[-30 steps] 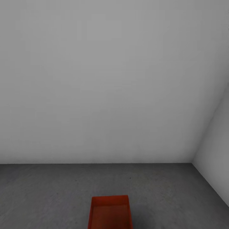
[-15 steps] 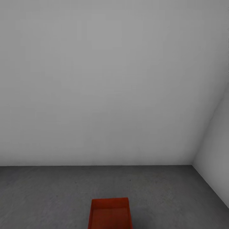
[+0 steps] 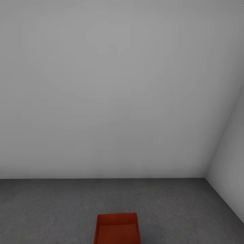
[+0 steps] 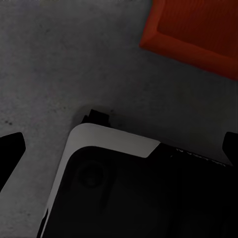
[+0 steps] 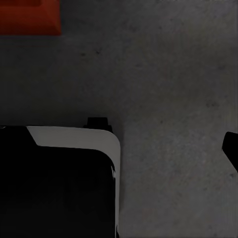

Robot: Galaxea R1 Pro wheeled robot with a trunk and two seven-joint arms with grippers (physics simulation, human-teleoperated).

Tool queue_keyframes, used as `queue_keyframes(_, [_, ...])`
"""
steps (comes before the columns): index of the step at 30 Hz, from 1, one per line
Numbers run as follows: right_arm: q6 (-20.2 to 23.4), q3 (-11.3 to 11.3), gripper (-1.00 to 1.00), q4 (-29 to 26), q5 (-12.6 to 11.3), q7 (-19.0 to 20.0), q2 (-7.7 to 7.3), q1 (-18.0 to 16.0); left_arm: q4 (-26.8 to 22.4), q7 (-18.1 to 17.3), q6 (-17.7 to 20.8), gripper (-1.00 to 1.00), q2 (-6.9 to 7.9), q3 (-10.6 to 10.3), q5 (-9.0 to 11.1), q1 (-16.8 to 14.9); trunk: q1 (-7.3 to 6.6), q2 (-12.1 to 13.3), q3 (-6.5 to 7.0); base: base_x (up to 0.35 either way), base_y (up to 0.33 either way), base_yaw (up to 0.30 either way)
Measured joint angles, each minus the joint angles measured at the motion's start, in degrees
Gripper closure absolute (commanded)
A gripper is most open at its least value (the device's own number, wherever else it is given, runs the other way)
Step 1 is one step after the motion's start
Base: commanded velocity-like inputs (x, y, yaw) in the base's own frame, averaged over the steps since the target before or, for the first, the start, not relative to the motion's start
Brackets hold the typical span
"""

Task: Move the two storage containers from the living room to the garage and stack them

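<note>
An orange-red storage container (image 3: 117, 230) stands open-topped on the dark grey concrete floor (image 3: 51, 210) of the garage, cut off by the bottom edge of the head view. One of its corners shows in the left wrist view (image 4: 198, 34) and in the right wrist view (image 5: 27, 17). My left gripper (image 4: 119, 148) hangs open above the floor, its two dark fingertips (image 4: 11, 148) far apart and nothing between them. My right gripper (image 5: 119, 148) shows one dark fingertip (image 5: 231, 148) at the picture's edge, also wide apart and holding nothing. Both grippers are clear of the container.
A plain white wall (image 3: 112, 101) rises behind the container and meets a second white wall (image 3: 230, 162) in a corner at the right. My own black and white base (image 4: 124, 198) (image 5: 54, 183) sits on the concrete below both grippers.
The whole head view has shifted: the wall's foot and the container sit slightly lower in the picture now, so the camera has moved. The container itself has not moved.
</note>
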Motion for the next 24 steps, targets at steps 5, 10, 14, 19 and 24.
queue_keyframes(5, [0.0, 0.0, -1.0, 0.0, 0.0, 0.0, -0.13, 0.0, 0.0, 0.0, 0.0, -1.0, 0.02, 0.0, 0.0, 0.0, 0.0, 0.0, 0.03, 0.0, 0.0, 0.0])
queue_keyframes(10, [-0.2, 0.1, -1.0, 0.0, 0.2, 0.2, -0.16, 0.0, 0.0, 0.0, 0.0, -1.0, 0.01, 0.0, 0.0, 0.0, 0.0, 0.0, 0.04, 0.0, 0.0, 0.0])
queue_keyframes(14, [-0.2, 0.1, -1.0, 0.0, 0.8, 0.2, -0.09, 0.0, 0.0, 0.0, 0.0, -1.0, 0.02, 0.0, 0.0, 0.0, 0.0, 0.0, 0.04, 0.0, 0.0, 0.0])
queue_keyframes(19, [-0.2, 0.1, -1.0, 0.0, 2.1, 0.0, 0.61, 0.0, 0.0, 0.0, 0.0, -1.0, 0.01, 0.0, 0.0, 0.0, 0.0, 0.0, 0.04, 0.0, 0.0, 0.0])
queue_keyframes(24, [-0.1, 0.1, -1.0, 0.0, 2.5, -0.1, 1.66, 0.0, 0.0, 0.0, 0.0, -1.0, -0.05, 0.0, 0.0, 0.0, 0.0, 0.0, 0.04, 0.0, 0.0, 0.0])
